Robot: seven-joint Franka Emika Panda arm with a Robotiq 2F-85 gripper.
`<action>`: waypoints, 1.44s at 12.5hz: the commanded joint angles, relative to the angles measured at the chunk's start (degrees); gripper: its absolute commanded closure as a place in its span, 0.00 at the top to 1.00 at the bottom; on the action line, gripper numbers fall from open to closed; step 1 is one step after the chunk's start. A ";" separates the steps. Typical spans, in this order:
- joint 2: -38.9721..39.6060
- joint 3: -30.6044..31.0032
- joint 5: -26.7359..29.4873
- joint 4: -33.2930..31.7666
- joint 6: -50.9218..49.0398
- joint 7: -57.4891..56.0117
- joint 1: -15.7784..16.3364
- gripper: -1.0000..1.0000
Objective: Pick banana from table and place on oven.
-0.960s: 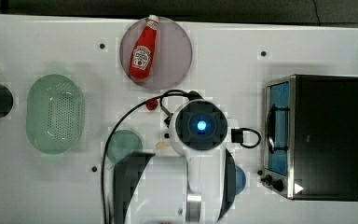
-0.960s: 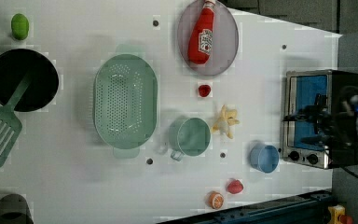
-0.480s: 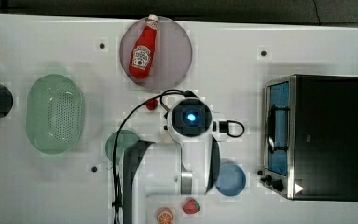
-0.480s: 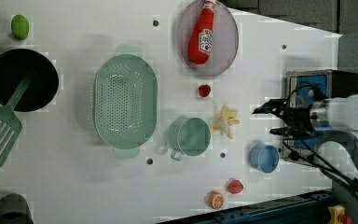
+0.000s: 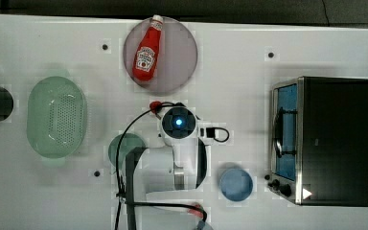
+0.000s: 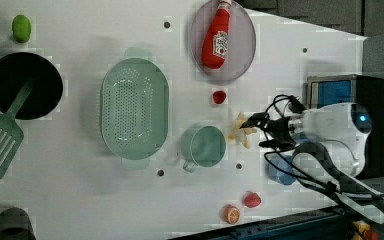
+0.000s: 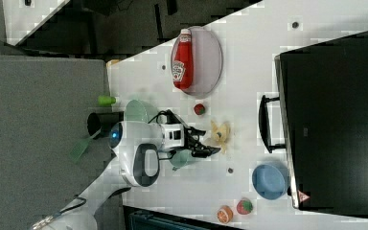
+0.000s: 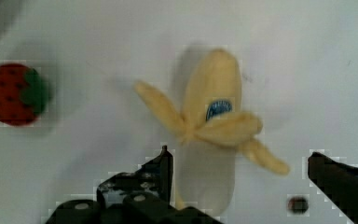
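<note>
The banana (image 8: 209,126) lies half peeled on the white table (image 5: 249,72), pale yellow with a blue sticker; it also shows in the left view (image 6: 240,132) and the right view (image 7: 220,134). My gripper (image 8: 240,158) hangs open just above it, one finger on each side of its lower end and neither touching it. From the sides, the gripper (image 6: 261,132) (image 7: 205,141) sits right beside the banana. In the top view the arm's wrist (image 5: 178,122) covers the banana. The oven (image 5: 335,139) stands shut at the top view's right, with its black top bare.
A strawberry (image 8: 14,95) lies close to the banana, and a teal cup (image 6: 205,146) stands beside it. A blue bowl (image 5: 236,183) sits before the oven. A ketchup bottle (image 5: 147,50) rests on a plate, and a green colander (image 5: 56,117) stands at the top view's left.
The arm has come down over the banana. The gripper stayed open.
</note>
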 commanded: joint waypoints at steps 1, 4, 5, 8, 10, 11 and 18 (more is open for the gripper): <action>-0.20 -0.08 0.50 -0.01 3.29 8.11 0.64 1.00; 2.63 0.54 0.51 -0.06 6.11 8.40 0.68 1.00; 3.37 0.57 0.51 -0.07 6.76 8.40 0.68 1.00; 4.43 0.89 0.51 -0.52 9.16 8.40 0.68 0.59; 4.41 1.01 0.50 -0.52 10.20 8.40 0.68 0.36; 4.31 1.04 0.50 -0.52 10.23 8.40 0.68 0.26; -6.31 1.08 0.51 0.91 8.36 8.40 0.67 0.25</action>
